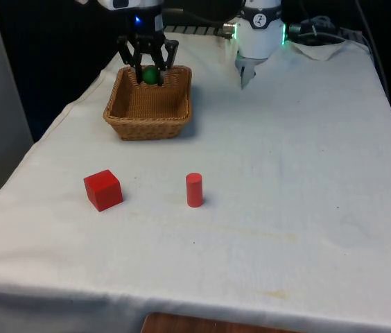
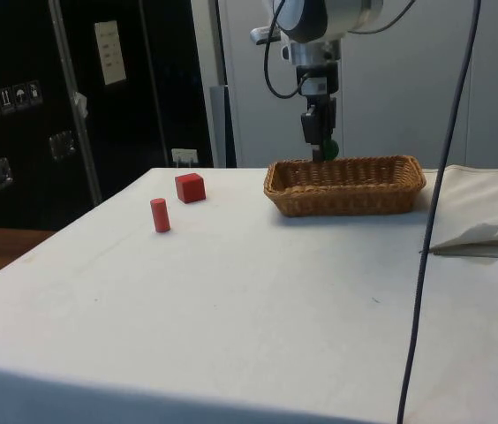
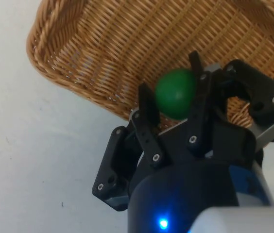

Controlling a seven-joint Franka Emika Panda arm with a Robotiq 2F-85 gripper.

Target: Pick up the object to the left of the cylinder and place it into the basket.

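Note:
A green ball hangs over the far end of the wicker basket, held between the fingers of my gripper, which is shut on it. From the side, my gripper and the ball sit just above the basket's rim. In the wrist view the ball is pinched between the fingers above the basket's woven wall. A red cylinder stands upright on the cloth, with a red cube to its left in the front view. From the side the cube lies beyond the cylinder.
A crumpled fold of white cloth lies near the robot's base at the far right of the front view. A dark cable hangs in the side view's foreground. Open cloth lies between the basket and the red pieces.

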